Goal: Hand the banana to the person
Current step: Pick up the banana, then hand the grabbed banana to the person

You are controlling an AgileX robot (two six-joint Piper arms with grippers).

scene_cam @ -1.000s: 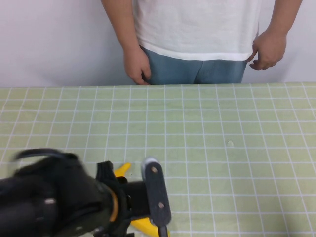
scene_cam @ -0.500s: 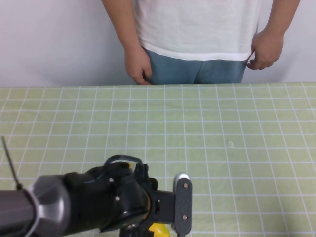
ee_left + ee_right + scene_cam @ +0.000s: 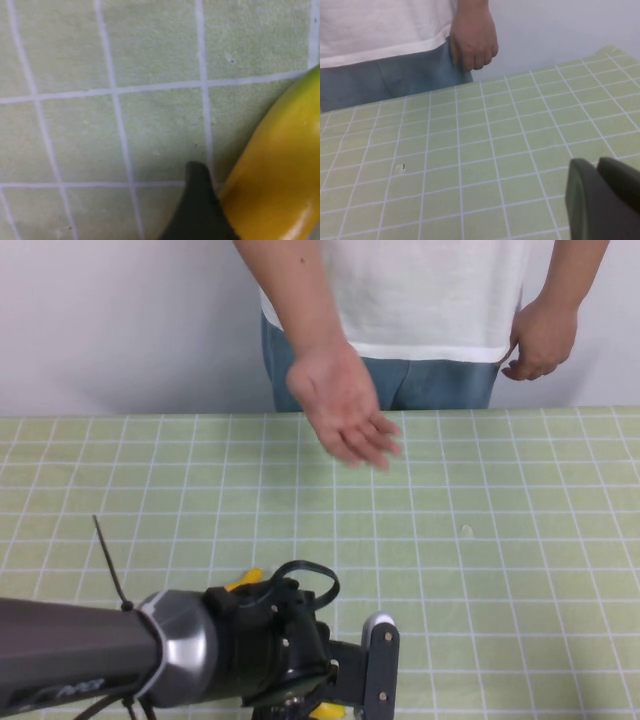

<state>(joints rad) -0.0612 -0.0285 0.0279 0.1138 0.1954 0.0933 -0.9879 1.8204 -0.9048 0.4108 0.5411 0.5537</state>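
I am looking down on the green gridded surface (image 3: 480, 570), which is filling most of the high view. The person (image 3: 400, 310) is standing at its far edge in a white shirt and jeans, reaching one open hand (image 3: 345, 415) palm-up out over the surface while the other hand (image 3: 540, 340) is hanging at the hip. My left arm (image 3: 90, 665) is lying across the near left corner, and its left pincer (image 3: 330, 695) is sitting low at the near edge, close to the surface. The banana (image 3: 280, 185) is resting down there against the pincer: in the left wrist view its yellow body is touching a dark fingertip (image 3: 200, 210), and in the high view only small yellow bits are peeking out around the wrist. I cannot tell whether that pincer is gripping the banana or standing wide. The right pincer (image 3: 605, 200) is showing only as a dark corner in its own wrist view, sitting above the surface on the right side, and I cannot tell its opening either.
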